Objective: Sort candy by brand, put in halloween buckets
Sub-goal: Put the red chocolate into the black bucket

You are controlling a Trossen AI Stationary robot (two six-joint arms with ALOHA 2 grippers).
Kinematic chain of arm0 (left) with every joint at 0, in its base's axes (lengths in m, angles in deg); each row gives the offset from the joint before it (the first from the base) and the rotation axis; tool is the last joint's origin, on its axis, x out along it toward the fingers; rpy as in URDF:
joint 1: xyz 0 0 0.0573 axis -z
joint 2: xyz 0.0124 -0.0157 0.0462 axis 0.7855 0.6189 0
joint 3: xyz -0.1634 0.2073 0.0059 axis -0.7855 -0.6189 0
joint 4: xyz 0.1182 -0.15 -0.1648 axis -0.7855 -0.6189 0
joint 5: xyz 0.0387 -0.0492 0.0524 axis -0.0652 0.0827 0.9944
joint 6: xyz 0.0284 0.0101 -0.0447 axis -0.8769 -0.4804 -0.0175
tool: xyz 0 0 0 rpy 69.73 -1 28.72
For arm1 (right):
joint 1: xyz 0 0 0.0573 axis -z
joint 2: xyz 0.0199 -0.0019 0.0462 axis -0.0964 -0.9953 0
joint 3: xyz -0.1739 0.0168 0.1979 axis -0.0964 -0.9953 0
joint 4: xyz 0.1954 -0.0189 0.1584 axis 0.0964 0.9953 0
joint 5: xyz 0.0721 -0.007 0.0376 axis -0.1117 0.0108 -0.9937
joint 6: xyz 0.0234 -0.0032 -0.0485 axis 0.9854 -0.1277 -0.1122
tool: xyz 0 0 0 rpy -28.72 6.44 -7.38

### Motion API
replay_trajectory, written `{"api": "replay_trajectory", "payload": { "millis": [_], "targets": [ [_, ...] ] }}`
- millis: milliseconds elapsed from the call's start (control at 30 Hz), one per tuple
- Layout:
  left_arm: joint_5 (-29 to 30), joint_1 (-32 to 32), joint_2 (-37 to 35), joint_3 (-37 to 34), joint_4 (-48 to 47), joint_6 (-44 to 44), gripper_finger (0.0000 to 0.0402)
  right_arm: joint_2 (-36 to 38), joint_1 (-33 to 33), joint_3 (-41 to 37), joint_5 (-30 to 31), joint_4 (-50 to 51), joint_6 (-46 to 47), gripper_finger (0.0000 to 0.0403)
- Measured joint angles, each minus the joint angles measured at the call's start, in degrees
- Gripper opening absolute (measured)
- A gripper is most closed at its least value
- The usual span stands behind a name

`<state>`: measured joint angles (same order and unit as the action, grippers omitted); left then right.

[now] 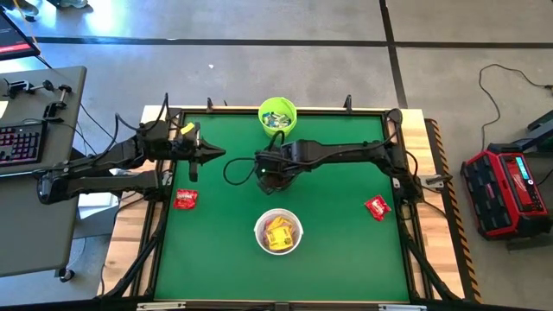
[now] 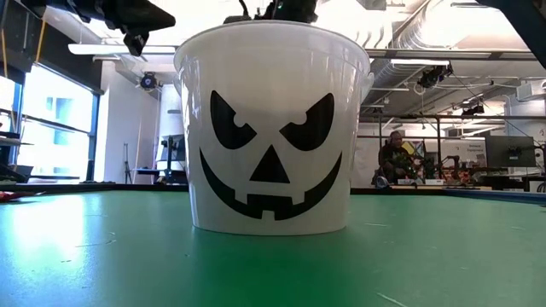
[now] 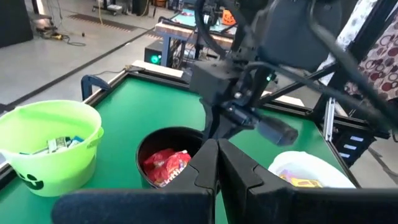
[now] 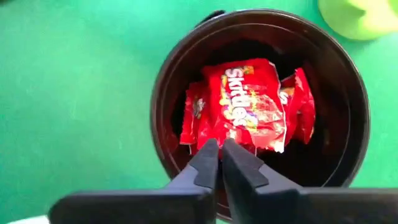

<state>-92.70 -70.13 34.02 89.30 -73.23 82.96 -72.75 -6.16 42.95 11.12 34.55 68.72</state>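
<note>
Three halloween buckets stand in a row down the table's middle. The lime green bucket (image 1: pixel 262 111) at the far edge holds pale packets. In the middle is the black bucket (image 4: pixel 163 93), holding red candy packets (image 4: pixel 242 102). Near the front, the white bucket (image 1: pixel 259 231) holds yellow packets. My right gripper (image 4: pixel 219 155) hangs over the black bucket, pointing steeply down, shut and empty, clear of the packets. My left gripper (image 1: pixel 218 155) hovers shut and empty left of the black bucket. Two red packets (image 1: pixel 186 199) (image 1: pixel 378 207) lie flat on the green mat.
The white bucket (image 2: pixel 273 128) with its black grinning face fills the low view. A raised frame (image 1: pixel 397 173) edges the green mat. Bare mat lies left and right of the bucket row. A desk with a keyboard (image 1: pixel 22 142) stands beyond the table's left side.
</note>
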Motion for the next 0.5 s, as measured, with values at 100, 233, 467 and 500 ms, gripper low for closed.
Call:
{"api": "replay_trajectory", "payload": {
  "millis": [100, 233, 467, 500],
  "targets": [
    [0.02, 0.0, 0.0, 0.0, -0.07, 0.0, 0.0003, 1.3, 0.45, -0.17, -1.23, -1.17, -5.65, 0.0009],
    [0.14, 0.0, 0.01, 0.0, -1.05, 0.01, 0.0003, 3.25, 1.84, -0.17, -1.69, -2.14, -13.04, 0.0003],
    [1.24, 0.0, 0.02, 0.0, -5.34, 0.08, 0.0003, 6.41, 5.92, -0.2, -4.13, -4.0, -25.37, 0.0],
    [1.44, 0.02, 0.02, 0.0, -5.82, 0.09, 0.0003, 6.46, 6.47, -0.2, -4.7, -4.34, -26.85, 0.0]
  ]
}}
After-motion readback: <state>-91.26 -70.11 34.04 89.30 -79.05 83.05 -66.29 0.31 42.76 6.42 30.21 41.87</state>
